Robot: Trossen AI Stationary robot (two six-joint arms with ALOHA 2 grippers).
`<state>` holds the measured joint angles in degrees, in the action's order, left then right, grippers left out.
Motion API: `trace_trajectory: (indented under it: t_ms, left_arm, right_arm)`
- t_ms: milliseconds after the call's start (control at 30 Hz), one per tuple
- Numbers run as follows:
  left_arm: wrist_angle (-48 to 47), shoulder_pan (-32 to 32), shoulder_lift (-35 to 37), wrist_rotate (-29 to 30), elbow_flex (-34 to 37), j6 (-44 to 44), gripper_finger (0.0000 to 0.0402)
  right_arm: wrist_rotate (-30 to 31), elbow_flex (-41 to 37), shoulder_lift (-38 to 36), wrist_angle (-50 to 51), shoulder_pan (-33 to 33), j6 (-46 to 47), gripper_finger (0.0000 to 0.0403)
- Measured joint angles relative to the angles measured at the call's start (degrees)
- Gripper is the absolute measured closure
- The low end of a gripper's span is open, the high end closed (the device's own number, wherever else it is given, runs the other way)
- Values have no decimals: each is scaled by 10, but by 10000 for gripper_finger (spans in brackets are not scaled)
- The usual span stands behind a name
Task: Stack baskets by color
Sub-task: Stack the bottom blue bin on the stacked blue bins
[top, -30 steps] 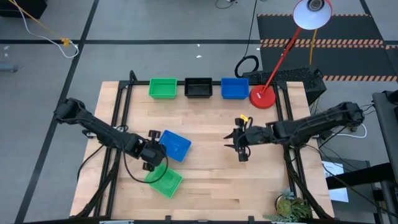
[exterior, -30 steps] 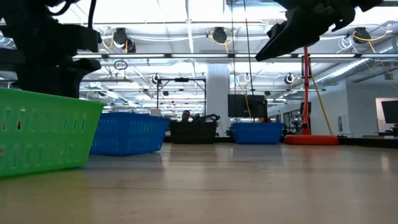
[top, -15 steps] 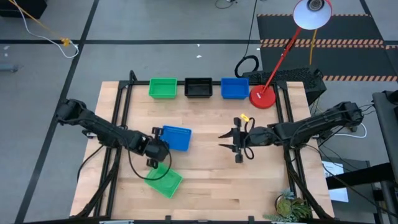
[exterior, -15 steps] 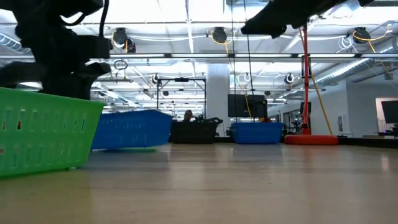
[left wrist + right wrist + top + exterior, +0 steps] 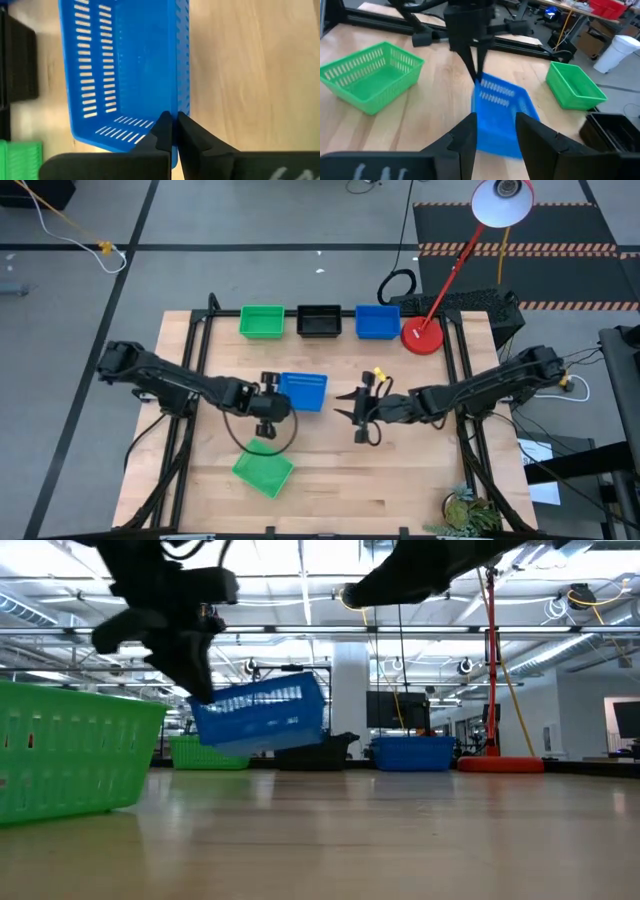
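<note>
A blue basket [image 5: 303,391] hangs tilted above the table's middle, with my left gripper [image 5: 272,390] shut on it; the low view shows the basket [image 5: 262,715] clear of the wood. My right gripper [image 5: 356,412] stands open just right of it, touching nothing, its fingers pointing at the basket [image 5: 500,112]. One green basket [image 5: 264,471] rests on its bottom near the front left. A green basket [image 5: 262,321], a black one [image 5: 319,321] and a blue one [image 5: 377,322] stand in a row at the far edge. My left gripper pinches one wall of the blue basket at its rim [image 5: 174,107], close to a corner, with one finger inside the basket and one outside. The fingers [image 5: 476,67] come from above, slanting down from the table's left. The basket hangs below them, tilted, clear of the table.
A red round lamp base [image 5: 422,337] sits at the far right corner, its red stem leaning up to a white shade [image 5: 502,202]. Bare wood lies between the far row and the grippers, and along the front right.
My left gripper has gone up and toward the table's right and far edge with the blue basket. The basket has left the table, turned about and now hangs tilted. My right gripper has moved toward the table's left, nearer the basket, staying open.
</note>
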<state>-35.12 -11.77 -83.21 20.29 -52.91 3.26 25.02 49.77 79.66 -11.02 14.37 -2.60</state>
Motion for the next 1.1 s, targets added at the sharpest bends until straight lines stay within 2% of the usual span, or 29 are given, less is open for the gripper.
trace_trajectory:
  t_ms: [200,400,500,600,800,933,1100]
  left_arm:
    - [-12,11,-76,22,-54,29,380]
    - [-15,17,-136,32,-124,42,394]
    - [-30,17,-154,41,-151,47,386]
    - [-27,15,-161,49,-165,49,379]
    - [-32,15,-159,50,-168,52,394]
    - [-29,15,-159,50,-168,52,381]
    - [-28,15,-159,50,-168,51,387]
  right_arm:
    - [-28,25,63,-8,-5,-2,273]
    - [-47,32,106,-6,-22,21,273]
    - [-63,32,121,-5,-35,34,273]
    - [-85,32,133,10,-48,45,273]
    - [-86,32,135,39,-59,43,273]
    - [-86,32,135,40,-59,30,275]
    - [-85,32,135,44,-60,19,315]
